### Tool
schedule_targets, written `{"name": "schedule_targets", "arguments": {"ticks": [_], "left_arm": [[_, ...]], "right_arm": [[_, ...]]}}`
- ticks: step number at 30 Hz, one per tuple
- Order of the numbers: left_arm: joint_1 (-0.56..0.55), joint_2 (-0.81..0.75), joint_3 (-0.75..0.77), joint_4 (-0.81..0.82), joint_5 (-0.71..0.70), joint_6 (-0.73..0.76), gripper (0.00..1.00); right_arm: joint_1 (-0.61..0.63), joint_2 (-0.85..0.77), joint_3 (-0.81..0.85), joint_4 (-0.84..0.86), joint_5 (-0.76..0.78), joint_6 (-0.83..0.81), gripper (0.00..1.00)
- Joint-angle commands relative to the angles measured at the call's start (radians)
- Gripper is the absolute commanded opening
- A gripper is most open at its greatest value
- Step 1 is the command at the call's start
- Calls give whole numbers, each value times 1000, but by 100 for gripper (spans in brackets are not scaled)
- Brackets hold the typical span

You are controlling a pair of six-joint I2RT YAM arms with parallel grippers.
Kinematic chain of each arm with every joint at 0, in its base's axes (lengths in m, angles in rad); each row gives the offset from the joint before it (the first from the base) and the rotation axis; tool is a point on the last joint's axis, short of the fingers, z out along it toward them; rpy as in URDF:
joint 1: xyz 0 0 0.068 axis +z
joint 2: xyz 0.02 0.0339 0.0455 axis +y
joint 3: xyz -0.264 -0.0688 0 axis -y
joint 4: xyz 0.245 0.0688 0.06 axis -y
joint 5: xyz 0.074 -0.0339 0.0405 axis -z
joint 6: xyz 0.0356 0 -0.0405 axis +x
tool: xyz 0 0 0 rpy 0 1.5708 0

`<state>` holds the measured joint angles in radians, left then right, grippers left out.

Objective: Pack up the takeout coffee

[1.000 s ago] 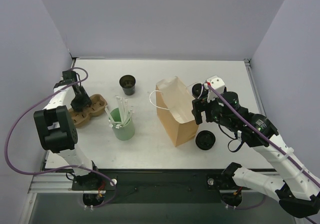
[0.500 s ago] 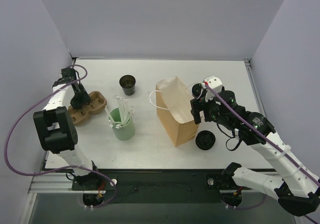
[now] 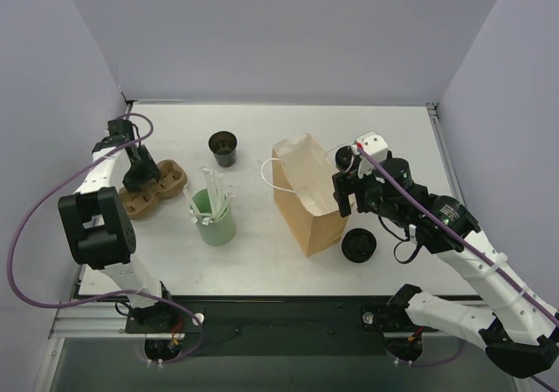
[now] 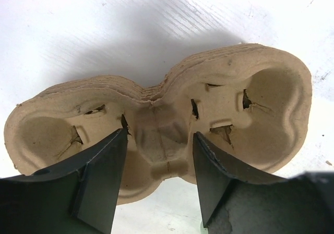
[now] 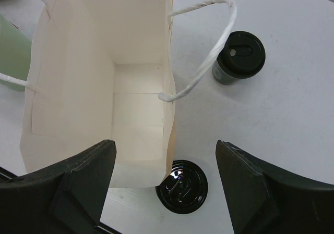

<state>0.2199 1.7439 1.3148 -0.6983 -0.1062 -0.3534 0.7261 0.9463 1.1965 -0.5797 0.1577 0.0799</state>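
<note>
The takeout coffee (image 5: 240, 57), a small black cup with a dark top, stands on the table right of the open paper bag (image 5: 104, 88). In the top view it (image 3: 345, 158) is half hidden behind my right arm. My right gripper (image 5: 164, 145) hangs open above the bag's right edge (image 3: 306, 191), nothing between its fingers; in the top view the gripper (image 3: 345, 196) is just right of the bag. My left gripper (image 4: 159, 135) is open, its fingers either side of the middle of the brown cup carrier (image 4: 255, 103), at the far left (image 3: 140, 181).
A flat black lid (image 5: 181, 186) lies by the bag's near right corner (image 3: 359, 244). Left of the bag are a green cup (image 3: 214, 217) with white straws and another black cup (image 3: 223, 147) behind it. The carrier (image 3: 166, 187) lies near the table's left edge.
My left gripper has shifted slightly back over the carrier and its jaws have spread a little. My right gripper has edged slightly left toward the bag.
</note>
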Motion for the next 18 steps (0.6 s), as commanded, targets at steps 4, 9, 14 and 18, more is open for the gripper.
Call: {"name": "schedule_targets", "arguments": {"ticks": [4,9,14,18], "left_arm": [[-22,-3,47,2,0,8,64],[-37,2,51,0,-27,-12,63],[-36,16,55,-9,-43,-10,61],[-36,26,54,-17,-46,-12,61]], "right_arm": [[-8,0,5,12,34,-8,79],[-8,2,5,11,37,-9,79],[-10,-3,8,11,42,-12,79],[-8,0,6,12,49,-11,79]]}}
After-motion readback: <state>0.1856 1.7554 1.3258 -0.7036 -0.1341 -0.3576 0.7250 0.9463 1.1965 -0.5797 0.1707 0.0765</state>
